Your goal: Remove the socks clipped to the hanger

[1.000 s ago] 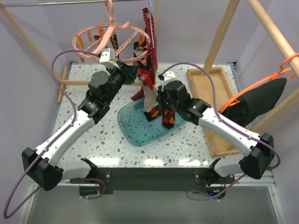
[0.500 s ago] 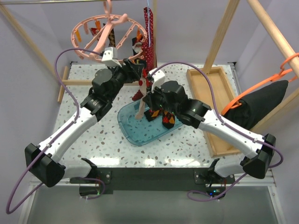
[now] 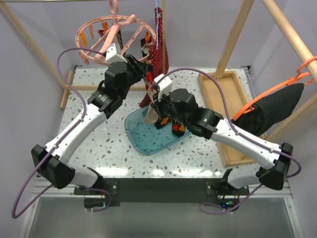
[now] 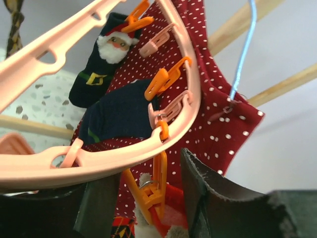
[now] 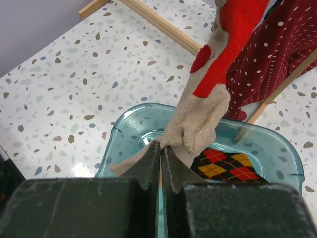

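Observation:
The salmon-pink ring hanger point(image 3: 101, 37) hangs at the back left; its rim point(image 4: 99, 158) crosses the left wrist view. My left gripper point(image 3: 146, 75) is open, its fingers either side of an orange clip point(image 4: 154, 191) that grips the top of the pale beige sock with red motif point(image 3: 150, 115). My right gripper point(image 3: 154, 112) is shut on that sock's lower end point(image 5: 198, 124) above the teal tray. A dark Santa sock point(image 4: 106, 64) and a navy sock point(image 4: 119, 116) stay clipped to the ring. Argyle socks point(image 3: 177, 127) lie in the tray; one shows in the right wrist view point(image 5: 223, 166).
The teal tray point(image 3: 141, 141) sits mid-table. The red white-dotted garment point(image 3: 158, 49) hangs just behind the ring. A wooden tray point(image 3: 223, 99) lies at the right. An orange hanger with black cloth point(image 3: 277, 106) hangs far right. Wooden frame posts point(image 3: 233, 37) stand behind.
My left gripper stayed at the ring's rim and now straddles the orange clip. My right gripper moved left and higher, pulling the beige sock's end over the tray.

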`<state>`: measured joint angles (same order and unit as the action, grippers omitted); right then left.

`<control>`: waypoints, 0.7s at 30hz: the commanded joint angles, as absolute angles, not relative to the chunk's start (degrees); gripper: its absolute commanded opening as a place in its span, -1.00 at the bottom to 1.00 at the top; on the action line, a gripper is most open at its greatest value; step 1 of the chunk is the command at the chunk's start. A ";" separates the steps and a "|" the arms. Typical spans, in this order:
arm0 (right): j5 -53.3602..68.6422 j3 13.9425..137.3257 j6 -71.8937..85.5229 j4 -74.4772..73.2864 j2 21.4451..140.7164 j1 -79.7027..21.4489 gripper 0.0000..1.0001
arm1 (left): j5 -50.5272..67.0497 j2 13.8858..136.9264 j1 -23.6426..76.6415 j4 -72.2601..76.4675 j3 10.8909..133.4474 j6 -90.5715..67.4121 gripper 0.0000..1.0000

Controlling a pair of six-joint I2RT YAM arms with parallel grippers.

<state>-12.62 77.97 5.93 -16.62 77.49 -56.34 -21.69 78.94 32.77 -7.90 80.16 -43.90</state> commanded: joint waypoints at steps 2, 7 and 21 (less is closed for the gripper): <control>-16.17 79.01 2.46 -13.97 77.69 -57.65 -1.00 | -25.31 80.77 32.87 -13.97 83.41 -49.48 0.06; -17.31 78.93 1.93 -14.24 77.52 -58.36 -1.00 | -26.10 80.77 32.78 -13.27 82.88 -49.31 -0.22; -21.53 71.81 7.02 -14.85 74.97 -58.45 -1.00 | -26.10 76.38 32.78 -7.21 78.49 -45.70 -1.00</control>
<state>-18.00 73.60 4.27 -15.86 77.47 -58.13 -24.84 79.37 32.77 -11.68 79.85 -47.59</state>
